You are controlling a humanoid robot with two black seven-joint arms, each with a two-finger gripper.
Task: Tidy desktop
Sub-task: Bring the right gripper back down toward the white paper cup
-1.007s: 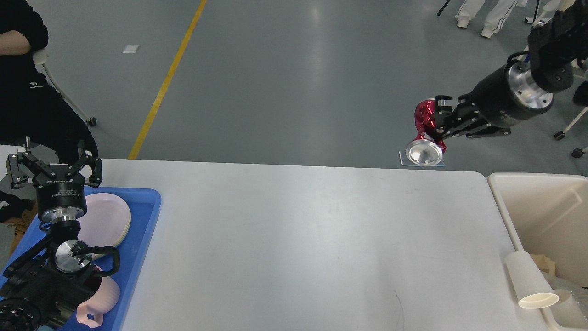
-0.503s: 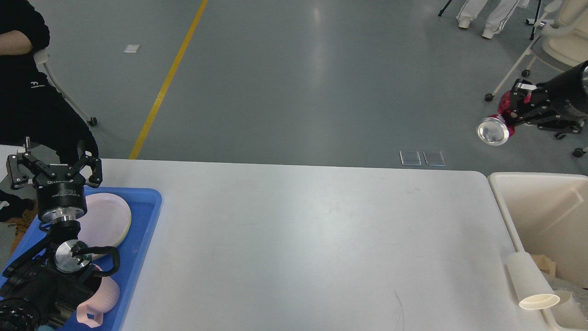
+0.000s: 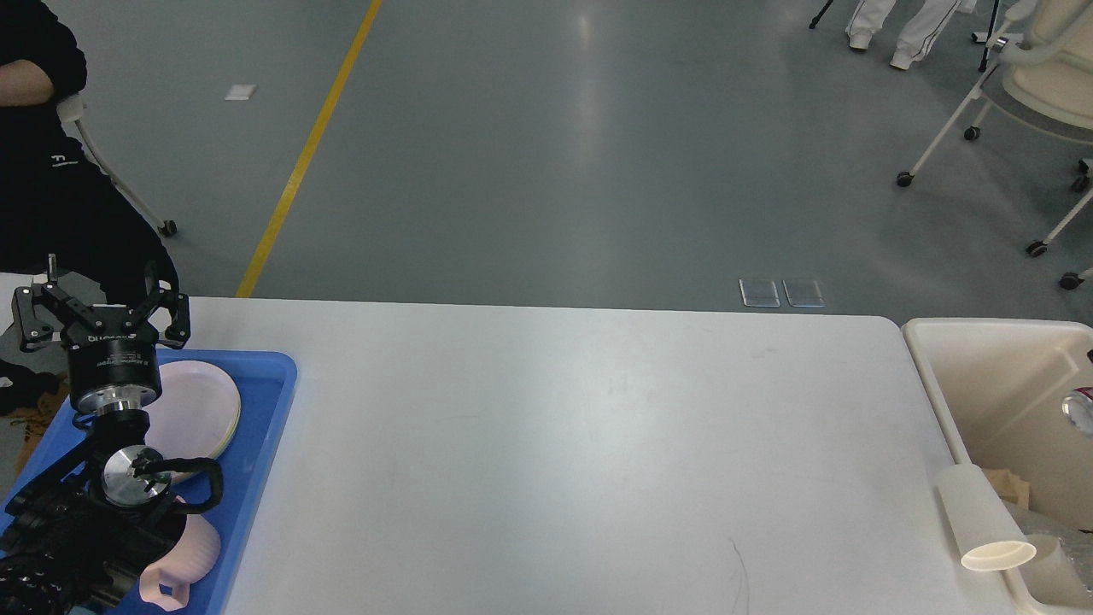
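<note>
The white desktop [image 3: 555, 444] fills the lower half of the head view. My left gripper [image 3: 101, 301] is open and empty; it stands above the far end of the blue tray [image 3: 265, 410]. My right gripper is out of view. At the right edge, a small part of a red can with a silver end [image 3: 1078, 408] shows over the cream bin [image 3: 982, 376]. What holds the can is hidden by the frame's edge.
The blue tray holds stacked pink plates [image 3: 201, 406] and a pink mug [image 3: 184, 564]. A white paper cup [image 3: 982, 517] lies on its side at the bin's near left rim, with other scraps inside the bin. A seated person [image 3: 51, 171] is at the far left.
My right arm has swung right and down with the red can and left the view. Only the can's silver end now shows over the bin. My left arm has not moved.
</note>
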